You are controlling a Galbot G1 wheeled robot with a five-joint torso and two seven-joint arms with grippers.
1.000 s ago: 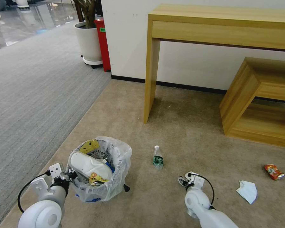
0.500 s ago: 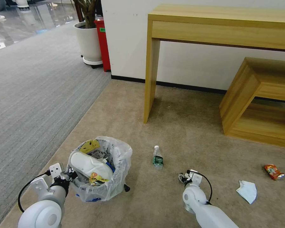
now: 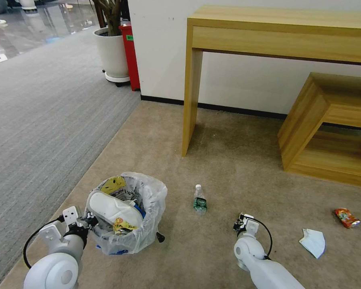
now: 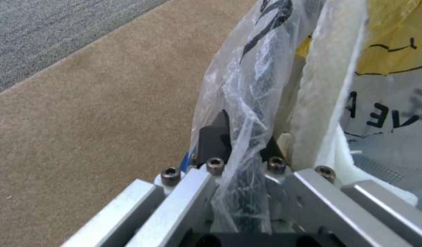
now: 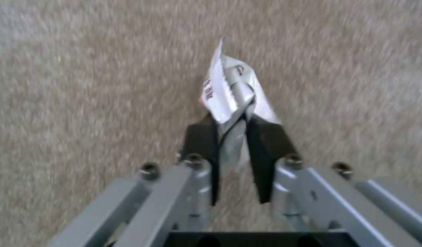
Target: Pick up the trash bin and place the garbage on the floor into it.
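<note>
The trash bin [image 3: 126, 235], whitish with a clear bag puffing over its rim, sits on the tan carpet at lower left, holding a white slipper [image 3: 112, 208] and yellow wrappers. My left gripper [image 3: 89, 222] is shut on its near rim; the left wrist view shows the fingers [image 4: 211, 137] pinching rim and bag [image 4: 241, 103]. My right gripper [image 3: 240, 225] hovers low over the carpet, right of the bin, shut on a crumpled silver-white wrapper [image 5: 227, 89]. On the floor lie a green-label bottle [image 3: 199, 199], a blue-white mask [image 3: 313, 242] and a red wrapper [image 3: 347, 217].
A tall wooden console table [image 3: 280, 28] stands against the wall ahead, its leg [image 3: 190, 100] just beyond the bottle. A low wooden bench [image 3: 329, 124] is at right. A white plant pot [image 3: 111, 54] and a red box [image 3: 130, 56] sit far left, beside grey carpet [image 3: 36, 112].
My right gripper has shifted slightly to the right and closed on the wrapper. The bin and left arm have stayed put.
</note>
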